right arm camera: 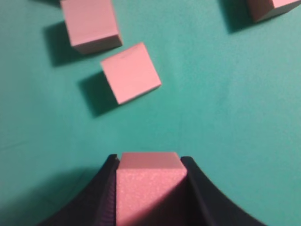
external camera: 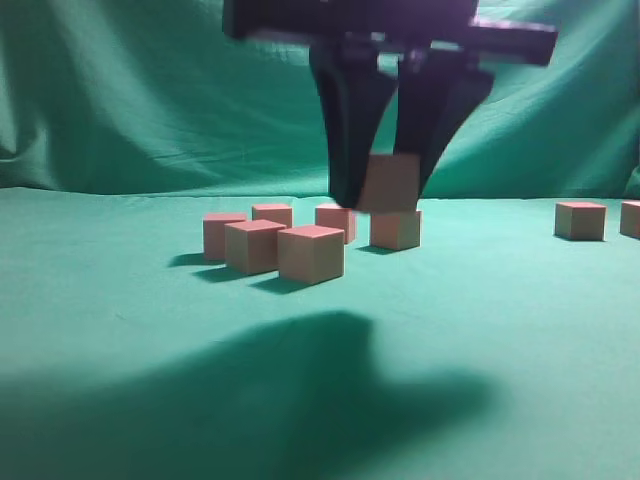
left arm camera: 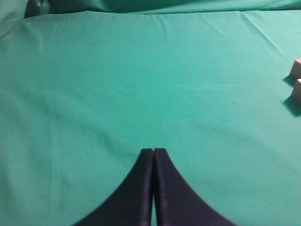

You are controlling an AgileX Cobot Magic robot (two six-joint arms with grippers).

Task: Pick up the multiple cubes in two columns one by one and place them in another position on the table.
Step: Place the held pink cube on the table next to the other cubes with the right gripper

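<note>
In the exterior view my right gripper [external camera: 385, 195] hangs above the table [external camera: 120, 330], shut on one pinkish cube [external camera: 388, 182]. The held cube hovers in front of another cube [external camera: 396, 229]. Several more cubes sit to the left in a loose group, the nearest [external camera: 311, 253] in front. In the right wrist view the held cube [right arm camera: 148, 183] fills the gap of the right gripper [right arm camera: 149, 162]. Three cubes [right arm camera: 130, 72] [right arm camera: 90, 23] lie beyond it. My left gripper [left arm camera: 154, 150] is shut and empty over bare cloth. It does not show in the exterior view.
Two cubes [external camera: 581, 220] [external camera: 632, 218] stand apart at the far right. Two cubes [left arm camera: 296, 69] [left arm camera: 297, 91] show at the right edge of the left wrist view. A wrinkled green backdrop [external camera: 150, 90] hangs behind the table. The arm's shadow [external camera: 300, 390] covers the near cloth.
</note>
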